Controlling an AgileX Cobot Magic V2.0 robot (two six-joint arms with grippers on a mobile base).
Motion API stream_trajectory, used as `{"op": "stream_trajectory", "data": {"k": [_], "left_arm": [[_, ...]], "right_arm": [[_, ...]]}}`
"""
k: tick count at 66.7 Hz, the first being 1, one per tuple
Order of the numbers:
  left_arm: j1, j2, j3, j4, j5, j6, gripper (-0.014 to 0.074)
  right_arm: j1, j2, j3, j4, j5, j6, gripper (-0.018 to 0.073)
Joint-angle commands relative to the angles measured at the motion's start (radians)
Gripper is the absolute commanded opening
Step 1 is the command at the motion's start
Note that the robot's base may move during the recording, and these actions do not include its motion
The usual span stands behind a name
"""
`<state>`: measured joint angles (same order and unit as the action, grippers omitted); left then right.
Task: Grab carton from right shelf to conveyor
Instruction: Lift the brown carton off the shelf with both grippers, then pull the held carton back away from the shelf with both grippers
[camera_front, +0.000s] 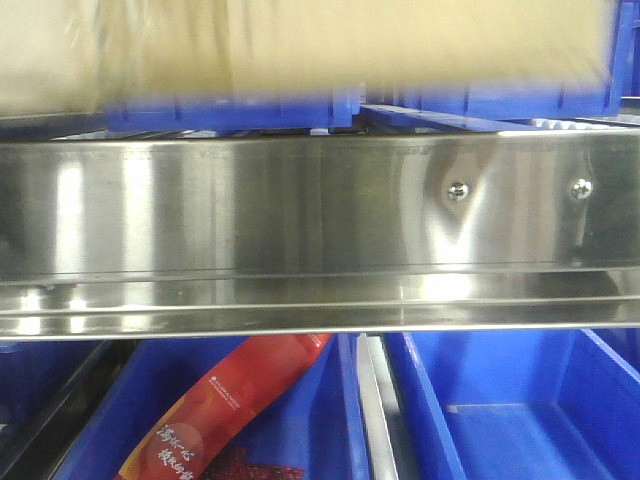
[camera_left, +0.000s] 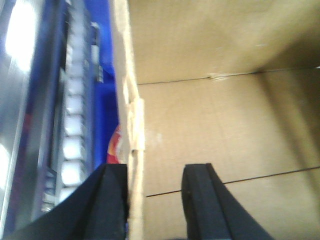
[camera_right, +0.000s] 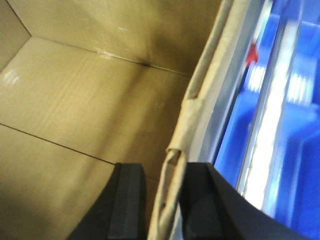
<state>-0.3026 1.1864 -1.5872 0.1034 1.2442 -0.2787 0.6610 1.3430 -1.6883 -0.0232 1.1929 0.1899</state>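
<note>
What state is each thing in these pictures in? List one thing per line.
carton, open-topped, empty where seen.
left gripper, open, astride carton's wall.
right gripper, astride carton's wall; grip unclear.
lower left bin, holds a red packet.
lower right bin, empty.

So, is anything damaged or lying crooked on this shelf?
The steel front rail looks straight and undented around its left screw. Below it, a red packet lies slanted in a blue bin. Nothing looks spilled.
</note>
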Motion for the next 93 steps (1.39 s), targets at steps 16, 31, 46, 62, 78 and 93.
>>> {"op": "stream_trajectory", "data": {"k": [16, 31, 46, 62, 78, 93], "left_arm": [[-0.011, -0.024, 0.001, -0.027, -0.023, 0.031, -0.0016], [-0.011, -0.024, 0.001, -0.024, -0.023, 0.031, -0.0016], [-0.011, -0.024, 0.001, -0.021, -0.023, 0.031, -0.0016], [-0.011, -0.024, 0.001, -0.021, -0.023, 0.031, -0.0016], [-0.011, -0.024, 0.001, -0.021, -0.023, 0.031, -0.0016], [-0.011, -0.024, 0.001, -0.021, -0.023, 0.031, -0.0016]], "right_arm": [[0.002, -0.035, 0.037, 0.000, -0.128, -0.034, -0.0070], [0.002, -0.035, 0.037, 0.000, -0.128, -0.034, -0.0070], [0.002, -0.035, 0.037, 0.000, -0.128, -0.034, -0.0070], [0.002, -0.035, 0.037, 0.000, -0.128, -0.034, -0.0070], [0.002, -0.035, 0.037, 0.000, -0.128, -0.034, -0.0070], [0.002, -0.035, 0.037, 0.000, -0.128, -0.034, -0.0070]]}}
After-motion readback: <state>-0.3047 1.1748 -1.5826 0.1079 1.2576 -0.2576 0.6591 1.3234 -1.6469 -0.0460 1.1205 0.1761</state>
